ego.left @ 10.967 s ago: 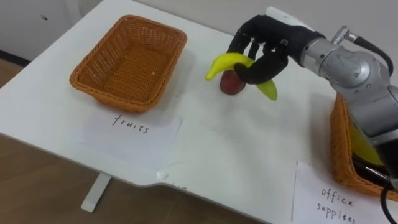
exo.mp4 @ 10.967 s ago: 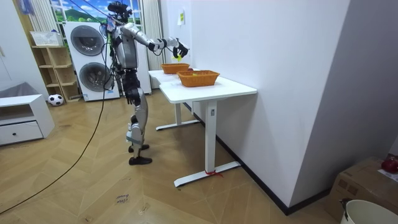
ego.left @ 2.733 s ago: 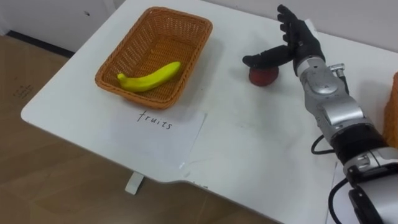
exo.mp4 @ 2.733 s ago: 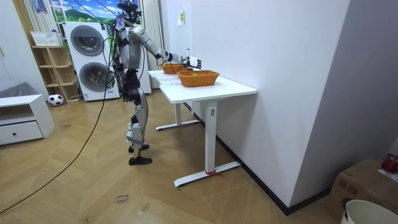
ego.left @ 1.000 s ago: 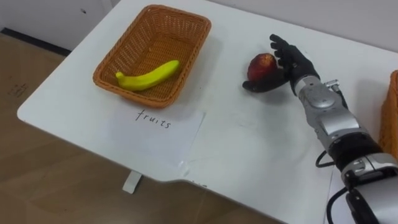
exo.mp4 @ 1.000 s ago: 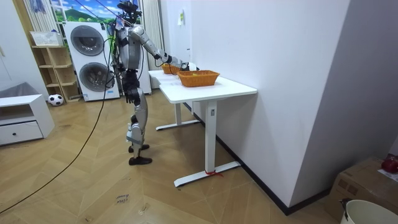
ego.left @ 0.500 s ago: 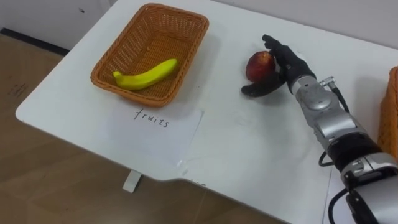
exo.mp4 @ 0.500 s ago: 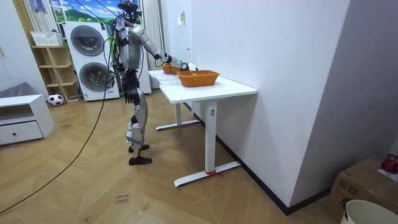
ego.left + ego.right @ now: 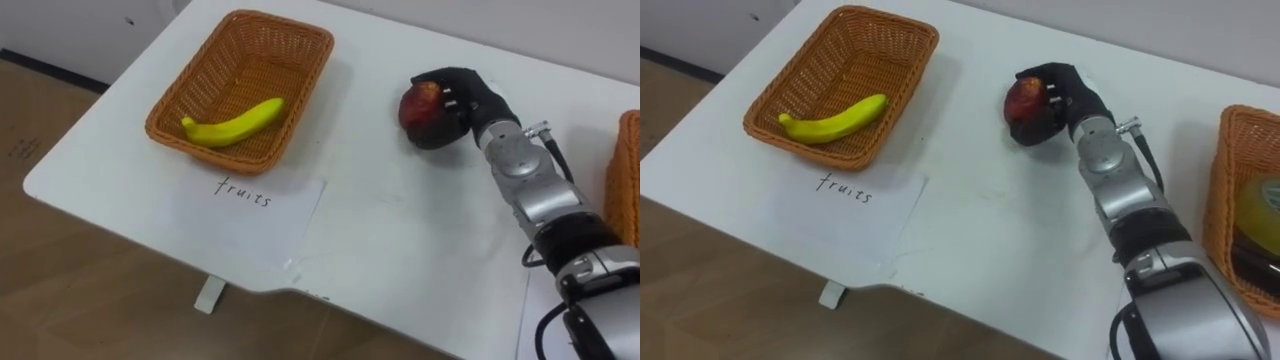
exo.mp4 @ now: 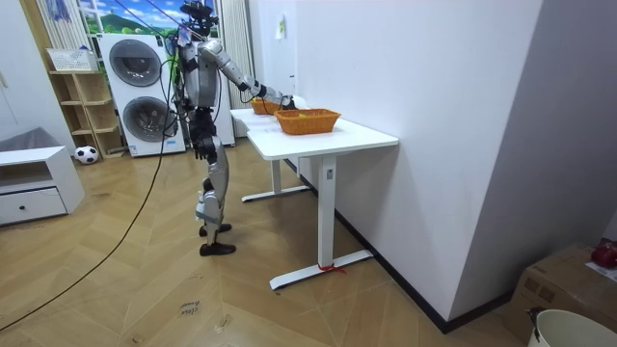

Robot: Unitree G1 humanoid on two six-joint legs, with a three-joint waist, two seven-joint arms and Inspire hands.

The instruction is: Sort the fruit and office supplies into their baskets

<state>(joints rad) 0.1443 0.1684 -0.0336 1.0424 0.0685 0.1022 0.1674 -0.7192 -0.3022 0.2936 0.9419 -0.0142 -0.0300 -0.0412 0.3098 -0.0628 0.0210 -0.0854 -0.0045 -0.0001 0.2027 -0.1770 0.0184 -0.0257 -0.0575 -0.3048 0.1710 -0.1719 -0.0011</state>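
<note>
A red apple (image 9: 418, 103) (image 9: 1024, 98) sits at the back middle of the white table (image 9: 400, 230), and my right hand (image 9: 462, 103) (image 9: 1064, 98) has its fingers curled round it. A yellow banana (image 9: 232, 122) (image 9: 833, 120) lies in the wicker basket (image 9: 176, 101) (image 9: 775, 98) at the left, above a paper sheet (image 9: 250, 205) labelled for fruits. At the right edge stands a second wicker basket (image 9: 1224, 190) holding a yellow item and a dark one. In the room view I stand at the table's end (image 10: 318, 138) with my right arm stretched over it.
The table's front edge runs close below the fruits label, with wooden floor (image 9: 60, 290) beyond it. A white wall backs the table. In the room view washing machines (image 10: 135, 92) stand behind me and a white cabinet (image 10: 34, 193) at the room view's left.
My right hand's fingers are closing round the apple, and were more open half a second ago. The banana that the hand held earlier now lies in the fruits basket.
</note>
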